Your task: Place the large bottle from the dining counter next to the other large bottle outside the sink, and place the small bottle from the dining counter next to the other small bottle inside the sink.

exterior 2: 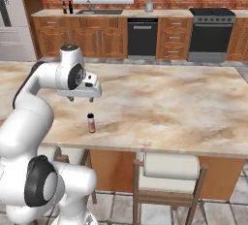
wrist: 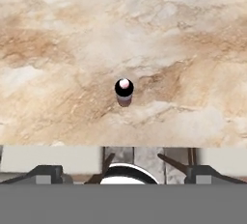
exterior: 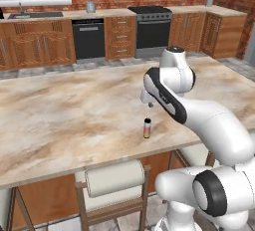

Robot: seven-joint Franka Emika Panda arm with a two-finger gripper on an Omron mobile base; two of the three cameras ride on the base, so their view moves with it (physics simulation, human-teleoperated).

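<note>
gripper — fingers spread wide, holding nothing, hovering above the dining counter | small bottle — upright near the counter's near edge, dark cap, directly below the hand and apart from it | sink on the far counter under the window, two dark bottles beside it | chair under the counter's edge

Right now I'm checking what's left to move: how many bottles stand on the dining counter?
1: a small dark-capped bottle, upright near the marble counter's front edge, below the hand. No large bottle shows there.
</note>
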